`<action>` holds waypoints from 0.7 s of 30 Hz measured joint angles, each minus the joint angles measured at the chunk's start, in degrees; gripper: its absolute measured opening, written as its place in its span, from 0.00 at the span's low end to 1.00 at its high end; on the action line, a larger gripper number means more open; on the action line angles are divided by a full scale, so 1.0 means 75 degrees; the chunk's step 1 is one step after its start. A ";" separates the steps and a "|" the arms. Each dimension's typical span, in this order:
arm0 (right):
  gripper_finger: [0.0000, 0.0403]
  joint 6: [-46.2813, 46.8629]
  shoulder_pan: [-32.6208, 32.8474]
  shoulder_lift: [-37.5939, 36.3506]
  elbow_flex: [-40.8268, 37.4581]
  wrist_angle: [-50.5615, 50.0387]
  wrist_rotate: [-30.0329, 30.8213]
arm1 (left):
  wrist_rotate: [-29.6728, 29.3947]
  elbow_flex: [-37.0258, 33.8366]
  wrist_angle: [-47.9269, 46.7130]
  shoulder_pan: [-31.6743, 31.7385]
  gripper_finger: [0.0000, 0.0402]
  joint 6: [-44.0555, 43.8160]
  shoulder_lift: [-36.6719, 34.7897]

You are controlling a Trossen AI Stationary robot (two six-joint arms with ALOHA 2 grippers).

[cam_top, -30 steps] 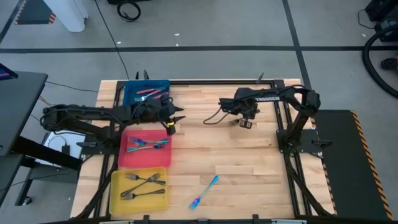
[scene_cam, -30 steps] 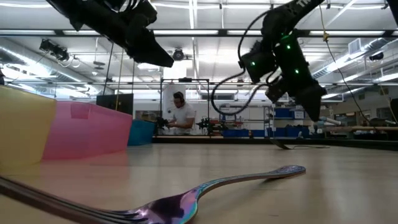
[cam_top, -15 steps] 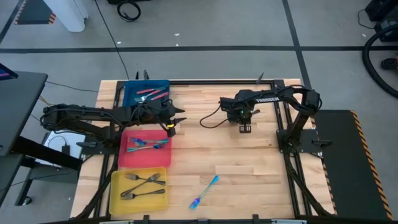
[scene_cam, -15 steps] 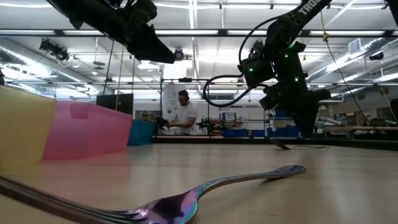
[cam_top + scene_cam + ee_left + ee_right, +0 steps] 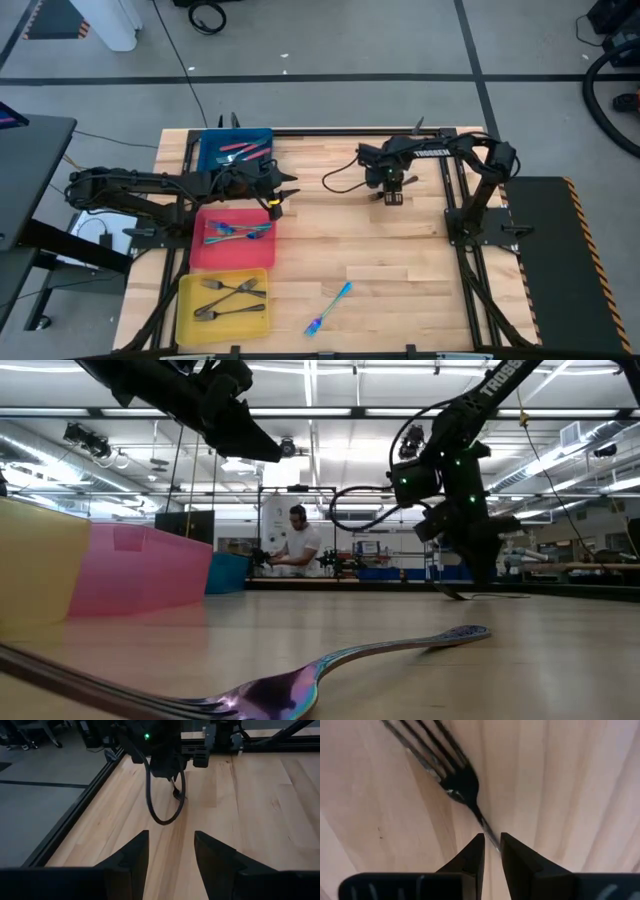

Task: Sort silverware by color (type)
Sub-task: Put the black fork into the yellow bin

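Note:
A dark grey fork (image 5: 462, 782) lies flat on the wooden table (image 5: 400, 270) near its far right part. My right gripper (image 5: 392, 197) points down at it and is part open at its handle. My left gripper (image 5: 288, 190) hangs open in the air beside the blue tray (image 5: 212, 160), holding nothing. A blue-handled fork (image 5: 330, 308) lies alone toward the near edge and fills the foreground of the low view (image 5: 350, 665). Red-handled pieces lie in the blue tray, blue-handled ones in the red tray (image 5: 200, 255), and dark grey forks in the yellow tray (image 5: 190, 325). My right gripper (image 5: 491, 845) has the dark fork's thin handle (image 5: 487, 832), just behind the head, between its two parted fingers (image 5: 476, 851). The fingers come from above, pointing down, across the handle. The fork lies flat on the table with its tines pointing away from the fingers.
The three trays stand in a row along the table's left side. A black cable (image 5: 340, 183) loops from the right wrist over the table. Metal frame rails (image 5: 455, 200) run along the table's edges. A person works at a bench far behind (image 5: 297, 545).
My right gripper has swung over the dark fork, turned from slanting to nearly upright, and come down onto the table at the fork. The fork has stayed where it lay.

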 joint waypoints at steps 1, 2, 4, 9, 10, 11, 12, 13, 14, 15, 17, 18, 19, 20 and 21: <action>0.17 -0.0043 0.0000 -0.0003 -0.0084 0.0044 -0.0004 | 0.0000 0.0000 0.0002 0.0000 0.39 0.0001 0.0000; 0.17 -0.0054 0.0000 -0.0003 -0.0180 0.0118 -0.0001 | 0.0000 0.0000 0.0002 0.0000 0.39 0.0003 0.0000; 0.17 -0.0069 0.0003 -0.0003 -0.0363 0.0349 0.0101 | 0.0000 0.0000 -0.0001 0.0000 0.39 0.0003 0.0000; 0.17 -0.0045 -0.0003 -0.0026 -0.0647 0.0838 0.0629 | 0.0000 0.0000 -0.0001 0.0000 0.39 0.0003 0.0000; 0.17 -0.0048 -0.0003 -0.0026 -0.0655 0.0835 0.0490 | 0.0000 0.0000 -0.0001 0.0003 0.39 0.0003 0.0000; 0.17 -0.0048 -0.0010 -0.0026 -0.0655 0.0845 0.0377 | -0.0003 0.0000 -0.0001 0.0000 0.39 0.0003 0.0000; 0.17 -0.0048 -0.0016 -0.0026 -0.0655 0.0868 0.0245 | -0.0003 0.0000 -0.0001 0.0003 0.39 0.0003 0.0000; 0.17 -0.0044 -0.0028 -0.0029 -0.0655 0.0895 0.0148 | -0.0002 0.0000 0.0001 0.0003 0.39 0.0003 0.0000; 0.17 -0.0036 -0.0029 -0.0029 -0.0654 0.0904 0.0126 | -0.0002 0.0000 0.0001 0.0003 0.39 0.0003 0.0000; 0.17 -0.0005 -0.0023 -0.0027 -0.0637 0.0889 0.0127 | -0.0003 0.0000 0.0002 0.0002 0.39 0.0003 0.0000; 0.17 0.0087 -0.0024 -0.0020 -0.0621 0.0885 0.0106 | 0.0000 0.0000 0.0002 0.0001 0.39 0.0006 0.0000; 0.17 0.0117 -0.0024 -0.0020 -0.0621 0.0888 0.0079 | -0.0002 0.0000 0.0002 0.0001 0.39 0.0006 0.0000; 0.17 0.0129 -0.0024 -0.0020 -0.0621 0.0899 0.0038 | -0.0001 -0.0001 0.0004 0.0001 0.39 0.0006 0.0000; 0.17 0.0132 -0.0024 -0.0020 -0.0621 0.0927 -0.0006 | -0.0003 0.0000 0.0012 0.0002 0.39 0.0006 0.0000; 0.17 0.0177 -0.0024 -0.0020 -0.0621 0.0963 -0.0051 | -0.0002 0.0000 0.0014 0.0003 0.39 0.0006 0.0000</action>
